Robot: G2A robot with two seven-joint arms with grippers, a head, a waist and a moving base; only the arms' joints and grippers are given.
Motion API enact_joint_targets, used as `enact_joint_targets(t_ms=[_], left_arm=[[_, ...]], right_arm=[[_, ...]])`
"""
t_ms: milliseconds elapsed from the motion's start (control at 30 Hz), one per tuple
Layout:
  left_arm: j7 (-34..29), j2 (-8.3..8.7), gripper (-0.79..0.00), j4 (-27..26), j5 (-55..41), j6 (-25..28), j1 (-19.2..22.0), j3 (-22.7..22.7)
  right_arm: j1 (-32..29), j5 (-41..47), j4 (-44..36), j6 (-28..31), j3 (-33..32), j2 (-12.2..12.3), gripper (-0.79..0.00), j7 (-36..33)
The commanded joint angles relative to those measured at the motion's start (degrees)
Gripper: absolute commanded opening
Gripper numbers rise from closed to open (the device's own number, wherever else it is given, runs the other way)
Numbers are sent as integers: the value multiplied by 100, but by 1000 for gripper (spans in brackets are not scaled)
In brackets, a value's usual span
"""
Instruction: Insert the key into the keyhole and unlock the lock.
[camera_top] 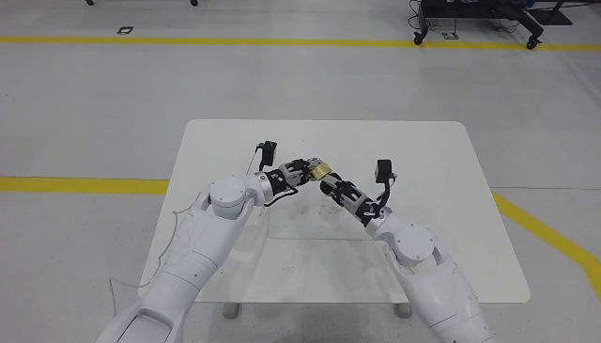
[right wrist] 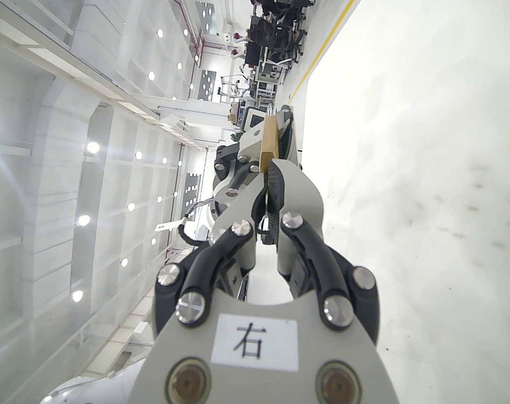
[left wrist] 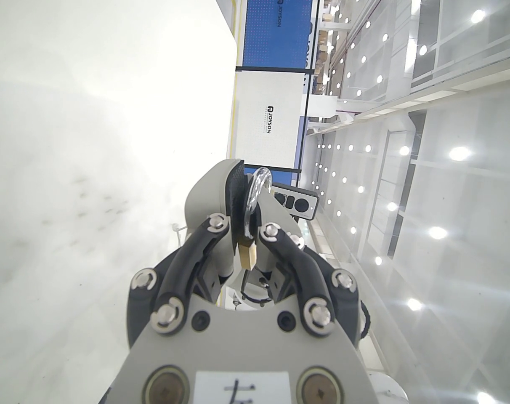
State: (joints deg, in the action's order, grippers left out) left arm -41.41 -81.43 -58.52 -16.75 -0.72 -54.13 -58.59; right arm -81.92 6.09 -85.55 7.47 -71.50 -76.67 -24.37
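A brass padlock (camera_top: 321, 168) with a silver shackle (left wrist: 255, 195) hangs in the air above the middle of the white table (camera_top: 432, 249). My left gripper (left wrist: 253, 199) is shut on it, the brass body between its pads and the shackle sticking out. My right gripper (right wrist: 268, 172) comes from the opposite side, its fingers pressed together with their tips against the end of the padlock (right wrist: 268, 140). The key sits hidden between those pads. In the top view the left gripper (camera_top: 299, 170) and right gripper (camera_top: 331, 183) meet tip to tip.
The table's far edge (camera_top: 329, 122) and side edges are well away from both grippers. Faint dark smudges (right wrist: 474, 208) mark the tabletop below the arms. Yellow floor lines (camera_top: 282, 40) and wheeled racks (camera_top: 479, 9) lie beyond the table.
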Motion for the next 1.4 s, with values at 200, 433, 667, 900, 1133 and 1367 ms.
enact_joint_targets(t_ms=[200,433,667,900,1133,1367], left_arm=[[52,-3,-785,6,-72,-47,1,-22],[119,-3,-785,-6,-119,-24,-5,-51],[174,-1,-785,-35,-168,36,-28,-82],[204,3,-785,-63,-176,113,-52,-99],[185,13,-785,-99,-45,263,-66,-79],[171,32,-785,-192,149,648,-126,-62]], right_arm=[[-10,34,0,29,33,9,-459,20],[-49,111,-10,112,23,19,-462,31],[-190,235,-67,294,-39,43,-468,-10],[-278,395,-112,319,-93,69,-785,-126],[-190,541,-76,143,-35,55,-785,-5],[-143,1479,25,-40,-99,33,-785,-231]])
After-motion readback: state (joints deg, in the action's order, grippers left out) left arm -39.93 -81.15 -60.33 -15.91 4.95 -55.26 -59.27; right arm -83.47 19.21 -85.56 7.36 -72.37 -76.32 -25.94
